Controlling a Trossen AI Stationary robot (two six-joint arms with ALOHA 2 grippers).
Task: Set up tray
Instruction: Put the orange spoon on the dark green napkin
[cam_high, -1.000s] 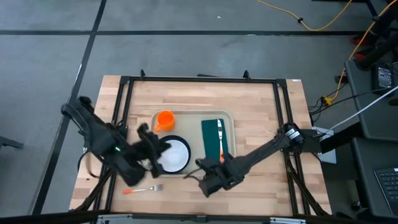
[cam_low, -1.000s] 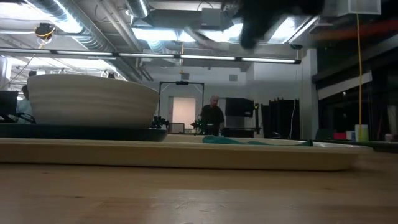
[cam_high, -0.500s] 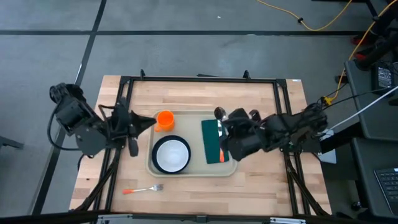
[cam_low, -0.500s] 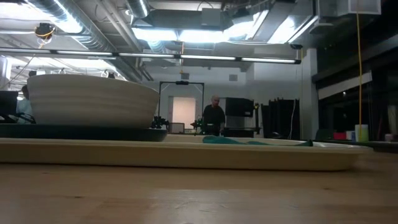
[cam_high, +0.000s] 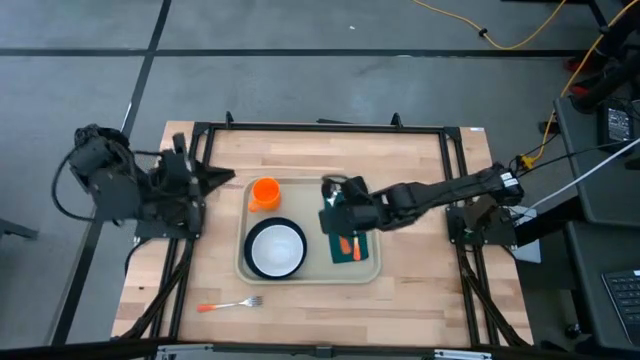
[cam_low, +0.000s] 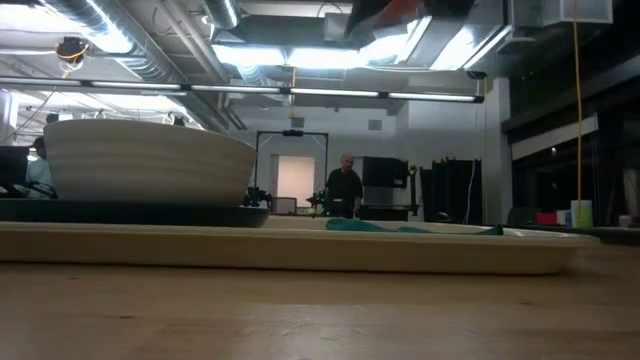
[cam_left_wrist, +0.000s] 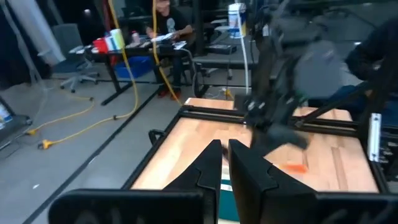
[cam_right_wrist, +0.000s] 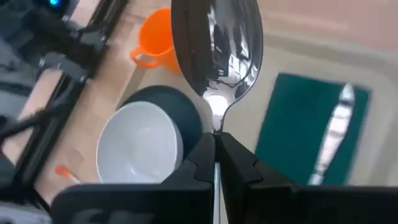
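Observation:
The pale beige tray (cam_high: 310, 278) lies mid-table. On it stand an orange cup (cam_high: 265, 193) and a white bowl (cam_high: 276, 248) on a dark plate, beside a green napkin (cam_high: 352, 232) that carries a knife (cam_right_wrist: 333, 130). My right gripper (cam_high: 333, 205) hovers over the napkin's far end, shut on a metal spoon (cam_right_wrist: 217, 50). My left gripper (cam_high: 222, 178) is shut and holds nothing, raised at the table's left side, clear of the tray. A fork (cam_high: 228, 305) with an orange handle lies on the wood near the front edge. My right gripper pinches the spoon's handle just behind its bowl (cam_right_wrist: 216, 126) between its two fingers. The fingers slant down and lie along the spoon, whose bowl juts forward past the fingertips. The spoon is lifted clear, above the napkin's far end. The handle's orange end shows beyond the gripper.
A black frame (cam_high: 320, 128) runs around the tabletop. Bare wood lies in front of the tray and to its right (cam_high: 420, 290). In the low view the tray rim (cam_low: 300, 245) and the bowl (cam_low: 145, 160) fill the foreground; a person stands far back in the room.
My left gripper has drawn back from the bowl toward the table's left edge, rising and levelling out. My right gripper has risen from the tray's near edge and gone toward the far edge, over the napkin, rolling as it went. The things on the tray and the fork have stayed put.

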